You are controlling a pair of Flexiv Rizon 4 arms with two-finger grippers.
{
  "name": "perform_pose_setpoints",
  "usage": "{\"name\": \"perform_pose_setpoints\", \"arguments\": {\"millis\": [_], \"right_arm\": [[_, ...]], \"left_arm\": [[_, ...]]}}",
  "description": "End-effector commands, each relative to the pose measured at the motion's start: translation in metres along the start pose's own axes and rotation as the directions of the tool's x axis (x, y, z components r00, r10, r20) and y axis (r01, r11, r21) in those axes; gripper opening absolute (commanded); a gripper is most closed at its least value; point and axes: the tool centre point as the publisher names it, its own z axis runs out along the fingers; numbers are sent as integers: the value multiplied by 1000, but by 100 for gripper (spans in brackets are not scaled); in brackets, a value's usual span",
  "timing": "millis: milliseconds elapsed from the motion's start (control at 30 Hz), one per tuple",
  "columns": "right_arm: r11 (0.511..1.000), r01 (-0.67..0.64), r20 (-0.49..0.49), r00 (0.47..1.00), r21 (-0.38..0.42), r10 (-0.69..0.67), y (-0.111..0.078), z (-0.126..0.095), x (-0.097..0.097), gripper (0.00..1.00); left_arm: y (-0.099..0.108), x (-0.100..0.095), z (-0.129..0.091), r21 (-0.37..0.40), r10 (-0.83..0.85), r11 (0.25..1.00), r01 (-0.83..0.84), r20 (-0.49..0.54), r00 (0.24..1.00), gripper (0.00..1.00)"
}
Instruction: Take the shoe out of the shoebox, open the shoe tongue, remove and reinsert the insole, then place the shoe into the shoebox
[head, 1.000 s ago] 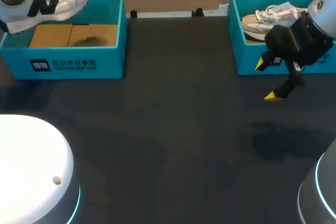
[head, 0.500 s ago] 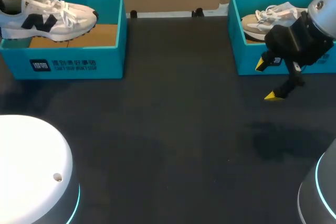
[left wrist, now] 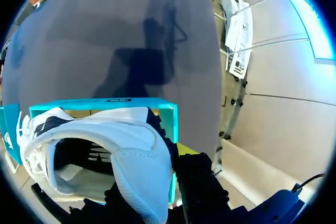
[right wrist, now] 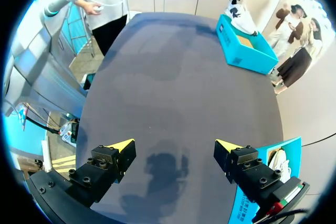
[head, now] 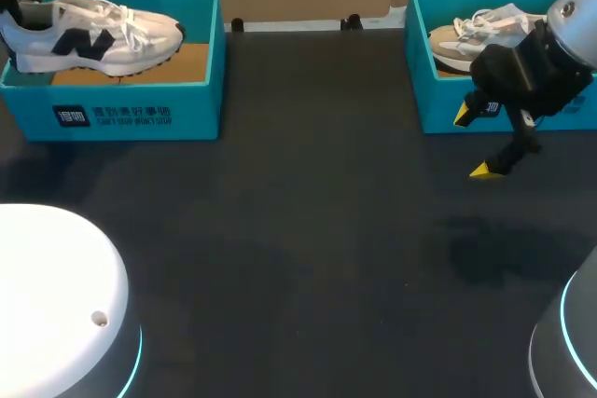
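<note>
A white shoe (head: 93, 34) with a dark side logo is held level above the teal shoebox (head: 140, 114) at the far left, toe pointing right. My left gripper (left wrist: 157, 192) is shut on its heel collar; the shoe (left wrist: 105, 150) opening faces the left wrist camera, with the shoebox (left wrist: 170, 114) wall just beyond. The sole does not touch the box's brown floor yet. My right gripper (head: 474, 144) hangs open and empty above the table at the right, in front of another box. In the right wrist view its fingers (right wrist: 172, 148) stand wide apart over bare dark tabletop.
A second teal box (head: 438, 109) at the far right holds a beige shoe (head: 476, 30), just behind my right gripper. The dark table (head: 308, 230) stretches between the two boxes. My arms' white bases (head: 56, 305) rise at the near corners.
My left gripper has lowered the shoe slightly, still above the left box, and the shoe has levelled from tilted to flat. The right arm has not moved.
</note>
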Motion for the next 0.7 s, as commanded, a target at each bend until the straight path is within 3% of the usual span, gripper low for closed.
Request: {"name": "perform_pose_setpoints", "arguments": {"millis": [33,400,700], "right_arm": [[1000,-1,-1,1000,2,1,0,1,-1,100],[1000,-1,-1,1000,2,1,0,1,-1,100],[1000,-1,-1,1000,2,1,0,1,-1,100]], "left_arm": [[12,2,-1,17,7,1000,-7,9,1000,0],[33,2,27,-8,38,999,-38,8,999,0],[28,-7,59,4,66,998,-67,23,998,0]]}}
